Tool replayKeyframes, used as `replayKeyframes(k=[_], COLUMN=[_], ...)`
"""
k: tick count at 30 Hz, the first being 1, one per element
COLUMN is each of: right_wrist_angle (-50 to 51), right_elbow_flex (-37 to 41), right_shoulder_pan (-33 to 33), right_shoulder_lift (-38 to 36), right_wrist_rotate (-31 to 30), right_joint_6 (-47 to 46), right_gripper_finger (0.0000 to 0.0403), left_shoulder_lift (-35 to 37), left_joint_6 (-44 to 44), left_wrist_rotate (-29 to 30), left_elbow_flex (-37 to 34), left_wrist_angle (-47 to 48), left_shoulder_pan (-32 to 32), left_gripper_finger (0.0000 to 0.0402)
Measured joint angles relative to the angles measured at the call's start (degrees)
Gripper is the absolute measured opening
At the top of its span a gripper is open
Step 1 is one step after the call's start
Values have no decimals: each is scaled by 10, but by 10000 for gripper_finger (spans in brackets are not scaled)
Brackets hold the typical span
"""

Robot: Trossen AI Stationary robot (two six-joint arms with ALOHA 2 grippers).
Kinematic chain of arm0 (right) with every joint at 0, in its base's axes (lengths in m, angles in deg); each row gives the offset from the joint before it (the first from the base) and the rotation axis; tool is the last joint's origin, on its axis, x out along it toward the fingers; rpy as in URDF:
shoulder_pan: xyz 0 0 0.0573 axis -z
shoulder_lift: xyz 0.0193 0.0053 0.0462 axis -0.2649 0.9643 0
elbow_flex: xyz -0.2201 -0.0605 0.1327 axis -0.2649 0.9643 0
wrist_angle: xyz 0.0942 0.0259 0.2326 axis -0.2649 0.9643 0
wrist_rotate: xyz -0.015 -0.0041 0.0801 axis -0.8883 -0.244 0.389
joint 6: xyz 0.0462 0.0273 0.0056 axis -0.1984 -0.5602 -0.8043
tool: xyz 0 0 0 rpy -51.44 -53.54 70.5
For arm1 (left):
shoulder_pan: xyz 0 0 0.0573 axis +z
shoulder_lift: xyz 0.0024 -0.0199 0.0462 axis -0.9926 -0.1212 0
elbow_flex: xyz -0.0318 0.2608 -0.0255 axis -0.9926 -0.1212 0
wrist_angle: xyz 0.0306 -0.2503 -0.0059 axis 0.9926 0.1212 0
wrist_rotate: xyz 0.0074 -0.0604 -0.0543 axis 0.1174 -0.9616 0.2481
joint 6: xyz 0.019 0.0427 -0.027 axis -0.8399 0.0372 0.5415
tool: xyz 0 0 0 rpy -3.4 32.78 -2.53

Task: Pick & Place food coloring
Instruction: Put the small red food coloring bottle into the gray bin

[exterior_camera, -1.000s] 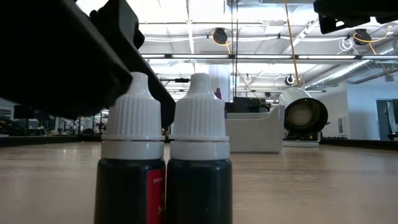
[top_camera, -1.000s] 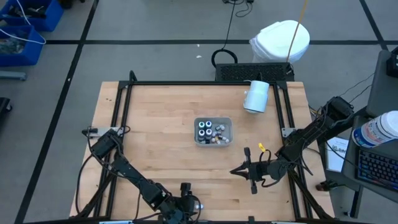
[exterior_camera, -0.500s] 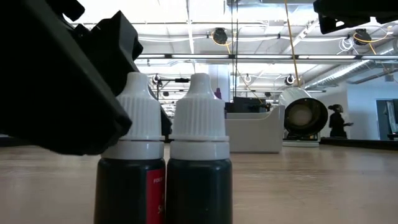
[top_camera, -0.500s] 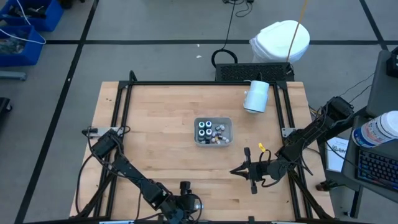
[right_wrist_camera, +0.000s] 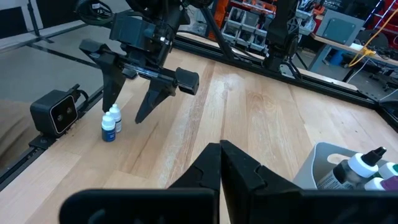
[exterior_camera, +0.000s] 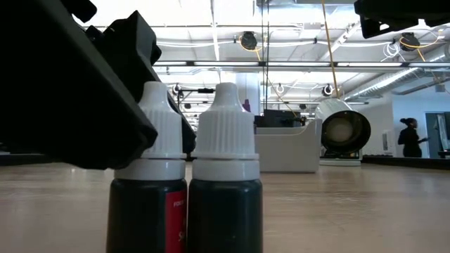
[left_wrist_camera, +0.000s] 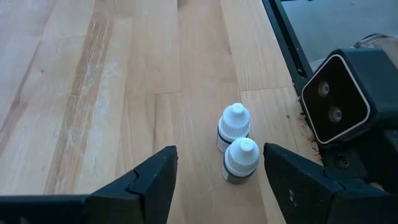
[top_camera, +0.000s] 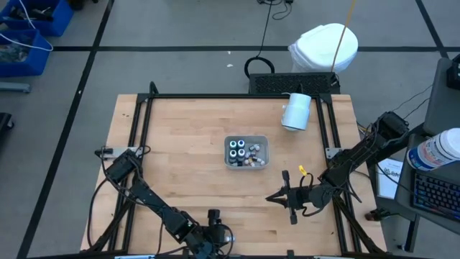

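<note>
**Left gripper dropping over two loose bottles, no grip yet**

Table (top_camera: 180, 144) layout in the high view is the same as a second ago: grey tray (top_camera: 227, 152) at frame centre, white cylinder (top_camera: 295, 111) upper right of it, the arms reaching in from the left and right sides.

The only real change is in the low view. The dark finger of the left gripper (left_wrist_camera: 219, 163) has come lower and now fills more of the left side of the frame, overlapping the cap of the left bottle. A person far in the room behind has walked to the right edge.

My read: the left arm is settling in for a pick, and the bottles have not moved.

Left gripper fingers are wide apart. In the left wrist view the two dropper bottles (left_wrist_camera: 236, 143) stand upright and touching, lower centre of frame. They sit in the gap between the fingers and slightly ahead of the tips. Contact: cannot tell. The low camera's housing (left_wrist_camera: 336, 106) is just beside them.

Right gripper (top_camera: 275, 196) waits lower right of the tray, fingers pressed together, holding nothing.

The rest of the food coloring (top_camera: 243, 152) is in the tray, well apart from the left gripper.
</note>
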Motion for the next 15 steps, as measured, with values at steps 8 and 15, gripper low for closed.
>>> replayKeyframes(k=[8, 15], right_wrist_angle=[0, 0], right_elbow_flex=[0, 0], right_shoulder_pan=[0, 0], right_shoulder_lift=[0, 0], right_wrist_rotate=[0, -1], right_joint_6=[0, 0], right_gripper_finger=[0, 0], left_shoulder_lift=[-17, -36], left_joint_6=[0, 15], left_wrist_rotate=[-11, -27], left_elbow_flex=[0, 0], left_wrist_angle=[0, -22], left_shoulder_pan=[0, 8], left_gripper_finger=[239, 204])
